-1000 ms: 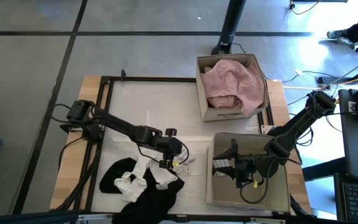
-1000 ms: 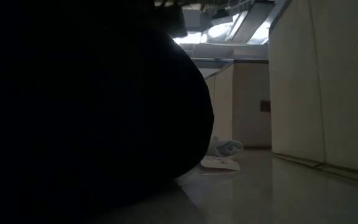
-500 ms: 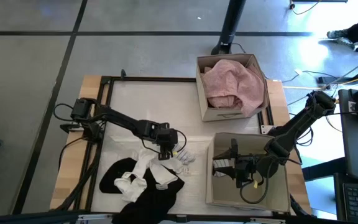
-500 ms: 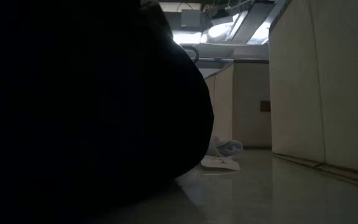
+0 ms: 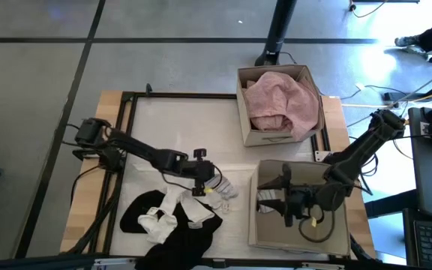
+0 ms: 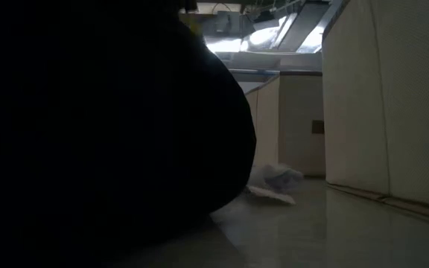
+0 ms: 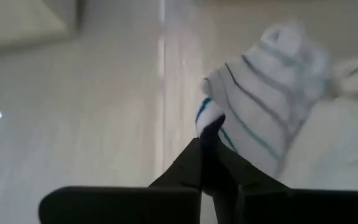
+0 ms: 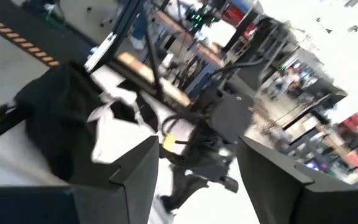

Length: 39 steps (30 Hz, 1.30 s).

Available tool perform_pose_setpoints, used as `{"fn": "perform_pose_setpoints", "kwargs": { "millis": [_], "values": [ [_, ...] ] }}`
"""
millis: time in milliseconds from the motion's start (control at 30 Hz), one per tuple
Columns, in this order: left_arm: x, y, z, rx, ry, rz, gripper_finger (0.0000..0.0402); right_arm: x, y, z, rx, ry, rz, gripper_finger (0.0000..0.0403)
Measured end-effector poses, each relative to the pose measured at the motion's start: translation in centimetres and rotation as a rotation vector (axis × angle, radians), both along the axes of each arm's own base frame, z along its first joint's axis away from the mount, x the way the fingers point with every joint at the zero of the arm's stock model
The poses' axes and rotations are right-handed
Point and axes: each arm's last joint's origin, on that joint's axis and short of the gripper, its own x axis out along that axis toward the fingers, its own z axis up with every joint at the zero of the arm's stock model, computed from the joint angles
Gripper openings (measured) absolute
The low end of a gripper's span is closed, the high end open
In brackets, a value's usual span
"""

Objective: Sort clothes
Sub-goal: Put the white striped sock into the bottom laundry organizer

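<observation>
My left gripper (image 5: 208,183) is at the table's middle, shut on a small white sock with thin blue stripes (image 7: 263,93), which also shows in the high view (image 5: 222,188) and the low view (image 6: 275,179). A pile of black and white clothes (image 5: 167,219) lies near the front edge, to the left of the sock. A pale pink garment (image 5: 282,101) fills the far cardboard box. My right gripper (image 8: 194,186) is open and empty above the near right box (image 5: 328,236), beside a white striped piece (image 5: 265,201). My left gripper pinches the sock's edge (image 7: 211,123) between its two shut fingertips. The fingers (image 7: 197,163) slant down at it from the table's left. The rest of the sock lies bunched on the table beyond the fingers.
Two tan cardboard boxes stand at the right: the far one (image 5: 255,136) and the near one with my right arm over it. In the low view a black garment (image 6: 110,134) blocks the left half, and a box wall (image 6: 393,97) stands on the right.
My left gripper has moved a little toward the table's far side, still over the white sock, turning its wrist. The sock has shifted and changed shape; in the low view the white tag still shows below it.
</observation>
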Motion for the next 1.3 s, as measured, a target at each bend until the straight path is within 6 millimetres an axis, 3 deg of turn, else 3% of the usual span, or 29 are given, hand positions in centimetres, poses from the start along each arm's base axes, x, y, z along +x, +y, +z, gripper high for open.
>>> {"fn": "perform_pose_setpoints", "kwargs": {
  "millis": [167,333,500,733,933,1167,1300],
  "values": [
    [-1.8,-1.8,3.2,0.032,-0.156,-0.047,0.0007,0.9,-1.0,2.0,0.004,-0.045,-0.063,0.0215],
    [-4.4,-2.3,5.0,0.064,-0.330,-0.038,0.0005,3.4,-3.5,1.9,0.023,-0.025,-0.115,0.0215],
    [-6.4,-2.5,5.7,0.010,-0.549,-0.028,0.0004,6.9,-6.4,1.1,0.154,0.028,-0.118,0.0215],
    [-7.8,-2.8,5.1,0.033,-0.601,0.006,0.0008,11.7,-9.0,-1.0,0.317,0.189,-0.091,0.0215],
    [-8.0,-3.4,5.3,0.063,-0.619,-0.004,0.0009,14.7,-9.5,-3.3,0.374,0.342,-0.070,0.0215],
    [-8.2,-3.8,5.3,0.084,-0.617,-0.027,0.0010,16.0,-9.3,-5.6,0.377,0.424,-0.039,0.0214],
    [-8.2,-3.7,5.3,0.086,-0.618,-0.022,0.0010,16.5,-9.2,-6.5,0.363,0.438,-0.053,0.0185]
  ]
}}
